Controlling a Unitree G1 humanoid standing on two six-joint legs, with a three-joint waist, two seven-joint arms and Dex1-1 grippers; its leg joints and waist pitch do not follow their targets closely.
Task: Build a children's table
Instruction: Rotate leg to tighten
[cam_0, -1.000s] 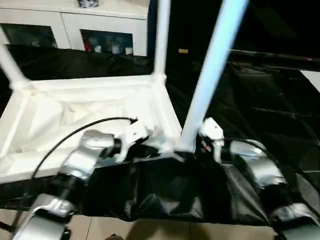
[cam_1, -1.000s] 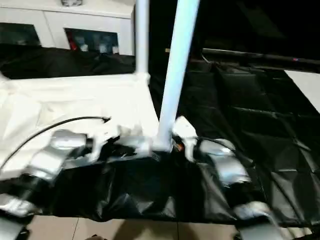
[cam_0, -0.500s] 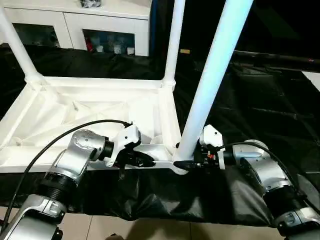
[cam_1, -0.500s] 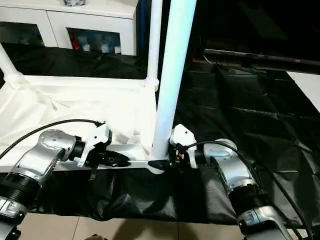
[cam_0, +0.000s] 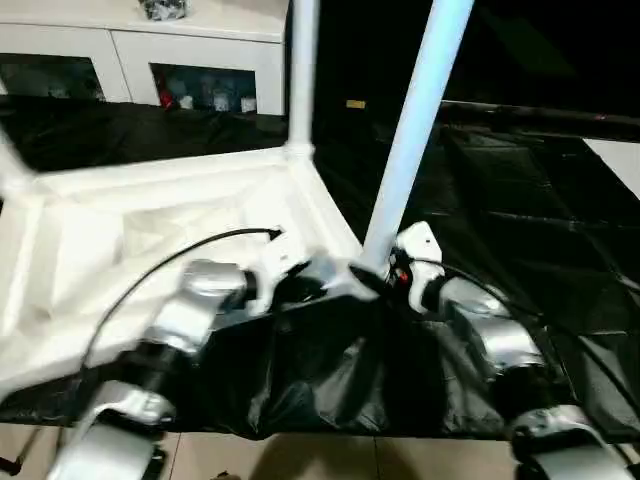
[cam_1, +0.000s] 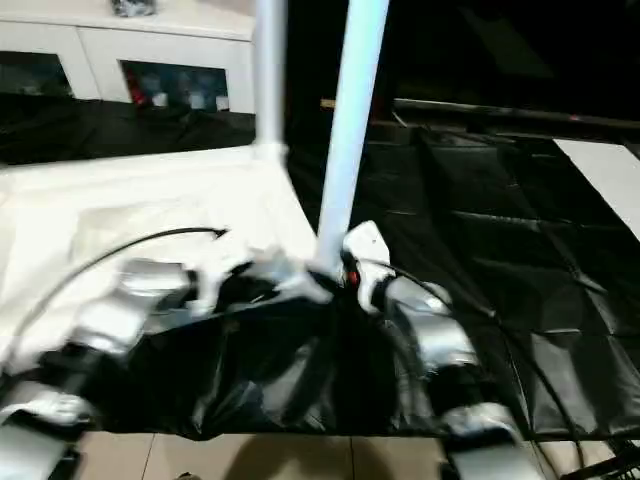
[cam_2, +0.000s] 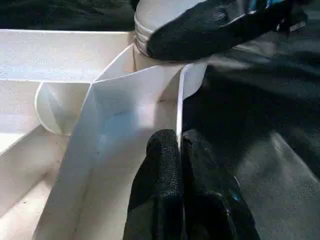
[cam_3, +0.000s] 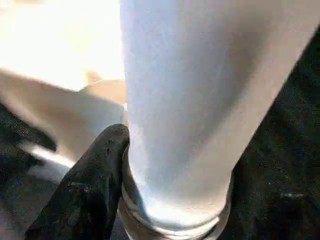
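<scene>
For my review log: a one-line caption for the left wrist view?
Left gripper pinches the upturned table's rim beside the corner socket.

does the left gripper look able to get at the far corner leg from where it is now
Probably not as things stand. The left gripper is shut on the table top's near rim, and the far corner leg stands across the whole upturned top, so it would have to let go and reach well forward.

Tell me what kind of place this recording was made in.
Probably an indoor room set up as a work area: a white cabinet with glass doors stands at the back, black sheeting covers the work surface, and pale floor tiles show below its near edge.
</scene>
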